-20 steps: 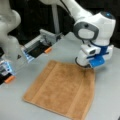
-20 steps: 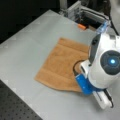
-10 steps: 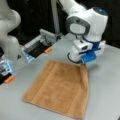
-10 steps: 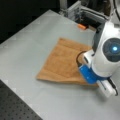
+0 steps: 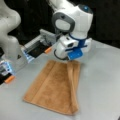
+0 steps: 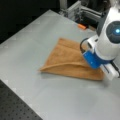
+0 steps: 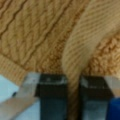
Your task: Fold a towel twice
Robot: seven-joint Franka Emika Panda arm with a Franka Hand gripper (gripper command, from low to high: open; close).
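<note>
My fingers (image 7: 53,97) were closed on a pinched ridge of the towel (image 7: 37,37), the cloth rising between the two dark pads in the wrist view. My gripper (image 5: 71,58) stood low over the towel's (image 5: 53,87) far edge in a front view. The towel (image 6: 67,60) lay on the grey table (image 6: 32,40), one side strip lifted and partly turned over the rest.
</note>
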